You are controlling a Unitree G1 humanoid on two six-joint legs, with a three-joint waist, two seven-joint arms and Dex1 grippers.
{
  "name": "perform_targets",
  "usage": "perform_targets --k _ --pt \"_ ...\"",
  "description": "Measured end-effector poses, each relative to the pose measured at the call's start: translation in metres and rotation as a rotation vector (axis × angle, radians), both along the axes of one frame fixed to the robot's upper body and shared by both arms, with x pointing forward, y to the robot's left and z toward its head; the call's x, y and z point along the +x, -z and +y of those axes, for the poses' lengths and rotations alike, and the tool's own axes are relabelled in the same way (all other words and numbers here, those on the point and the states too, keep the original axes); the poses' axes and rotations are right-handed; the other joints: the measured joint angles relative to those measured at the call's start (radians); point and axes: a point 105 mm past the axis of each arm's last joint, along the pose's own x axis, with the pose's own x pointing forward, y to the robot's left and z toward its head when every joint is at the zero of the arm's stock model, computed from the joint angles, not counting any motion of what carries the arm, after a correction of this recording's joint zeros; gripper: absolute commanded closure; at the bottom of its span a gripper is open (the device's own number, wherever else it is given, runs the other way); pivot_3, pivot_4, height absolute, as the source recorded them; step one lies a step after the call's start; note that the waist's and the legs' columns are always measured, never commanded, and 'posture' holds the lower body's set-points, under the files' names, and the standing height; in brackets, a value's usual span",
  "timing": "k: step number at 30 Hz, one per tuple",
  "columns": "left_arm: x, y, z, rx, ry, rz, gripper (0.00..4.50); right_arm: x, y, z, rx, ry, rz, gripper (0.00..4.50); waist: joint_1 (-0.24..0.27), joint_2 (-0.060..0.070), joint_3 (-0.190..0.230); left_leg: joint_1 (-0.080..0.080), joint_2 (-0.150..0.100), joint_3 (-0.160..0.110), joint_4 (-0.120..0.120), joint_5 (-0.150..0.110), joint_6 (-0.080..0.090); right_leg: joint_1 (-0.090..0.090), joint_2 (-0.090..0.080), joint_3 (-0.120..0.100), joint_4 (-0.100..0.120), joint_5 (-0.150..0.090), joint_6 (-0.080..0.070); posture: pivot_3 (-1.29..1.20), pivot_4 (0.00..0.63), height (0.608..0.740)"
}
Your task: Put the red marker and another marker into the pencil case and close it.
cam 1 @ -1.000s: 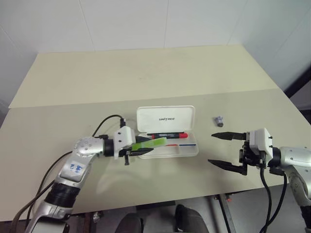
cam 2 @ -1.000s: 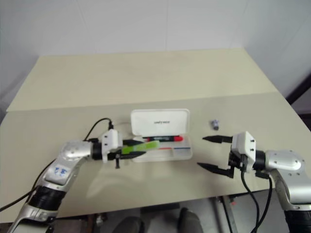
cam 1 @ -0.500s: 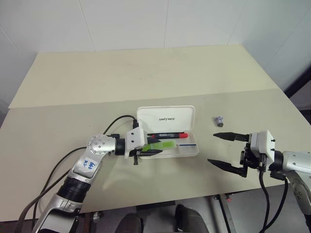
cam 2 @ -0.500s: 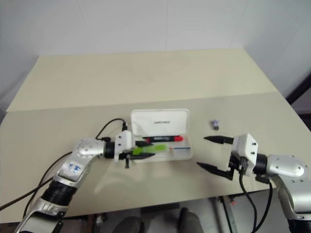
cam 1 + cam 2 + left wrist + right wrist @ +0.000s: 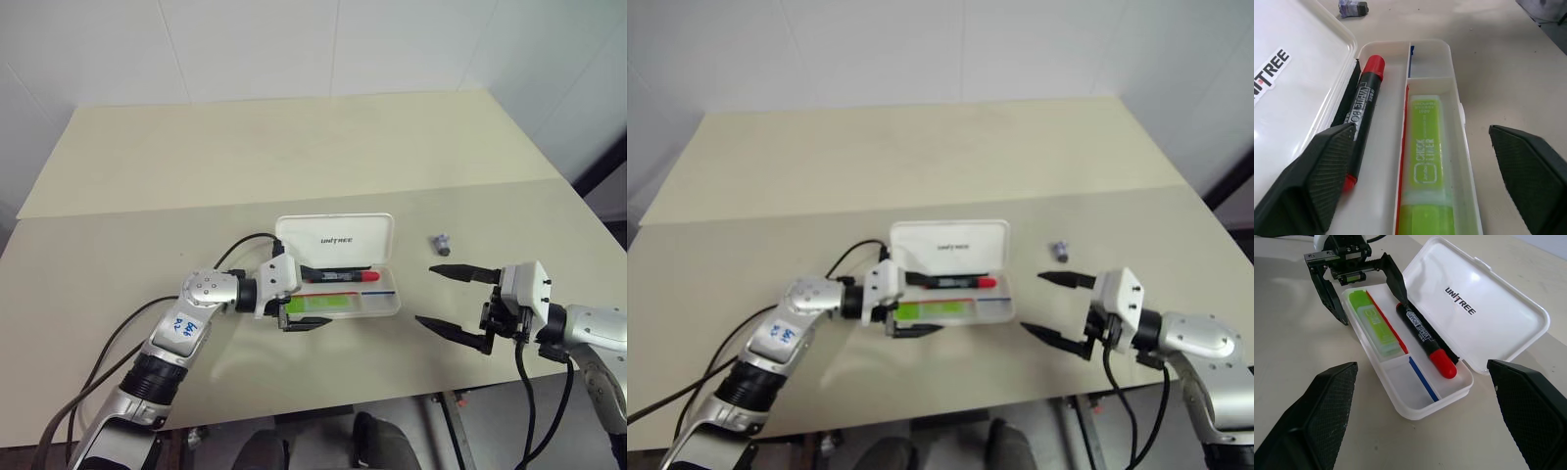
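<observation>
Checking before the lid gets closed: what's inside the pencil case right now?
The pencil case holds the red marker and the green highlighter in separate compartments, plus red and blue stripes. The floor under both markers is covered.

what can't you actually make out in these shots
- Small dark object on the table beyond the right gripper: too small in the eye views to identify.
- Chunky lime-green highlighter in the white hinged plastic pencil case: its near end is cut off by the left wrist view's edge.
- Slim red-and-black marker: its lower end sits behind a left gripper finger.
</observation>
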Motion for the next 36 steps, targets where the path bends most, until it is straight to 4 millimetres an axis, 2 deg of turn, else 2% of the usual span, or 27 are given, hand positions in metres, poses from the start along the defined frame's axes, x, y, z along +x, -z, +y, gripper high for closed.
perform_targets --k 3,7,13,16,21,25,36 --pt "-0.004 -0.007 -0.003 -0.021 0.024 -0.008 0.04 0.006 0.001 -0.001 0.019 0.061 0.017 0.0 0.001 0.0 0.0 0.0 0.0 0.0 0.0 0.0 0.0 0.0 0.0 0.0 0.0 0.0 0.0 0.0 0.15 0.74" --pt "-0.013 -0.016 -0.003 -0.062 0.065 -0.008 0.04 0.022 0.003 -0.004 0.092 0.226 0.036 0.0 -0.002 0.0 0.0 0.0 0.0 0.0 0.0 0.0 0.0 0.0 0.0 0.0 0.0 0.0 0.0 0.0 0.15 0.74" --pt "-0.01 -0.023 0.024 -0.082 0.007 -0.012 0.04 0.043 0.016 -0.013 0.173 0.516 0.06 0.0 0.0 0.0 0.0 0.0 0.0 0.0 0.0 0.0 0.0 -0.001 0.0 0.0 0.0 0.0 0.0 0.0 0.15 0.74" --pt "-0.007 -0.03 0.034 -0.085 -0.013 -0.039 0.04 0.049 0.021 -0.016 0.191 0.599 0.065 0.0 -0.001 0.001 0.0 0.0 0.0 0.0 0.0 0.0 0.0 -0.001 0.0 0.001 0.0 0.0 0.0 0.0 0.15 0.74" --pt "-0.008 -0.034 0.044 -0.078 -0.017 -0.051 0.04 0.056 0.024 -0.016 0.212 0.664 0.061 0.0 -0.004 0.001 0.0 0.0 0.0 0.0 -0.002 0.0 0.0 -0.002 0.0 0.0 0.0 0.0 -0.001 0.0 0.15 0.74" --pt "-0.011 -0.034 0.056 -0.078 -0.025 -0.041 0.04 0.062 0.036 -0.022 0.209 0.741 0.083 0.0 -0.005 0.001 0.001 0.0 0.0 0.001 -0.002 0.0 0.001 -0.002 0.0 0.001 0.0 0.0 -0.001 0.0 0.15 0.74" --pt "-0.018 -0.048 0.061 -0.115 0.021 -0.06 0.04 0.094 0.044 -0.036 0.236 0.921 0.075 0.0 -0.01 0.002 0.001 0.0 0.0 0.003 -0.002 -0.001 0.001 -0.003 0.001 0.001 0.001 -0.001 -0.001 0.0 0.15 0.74"
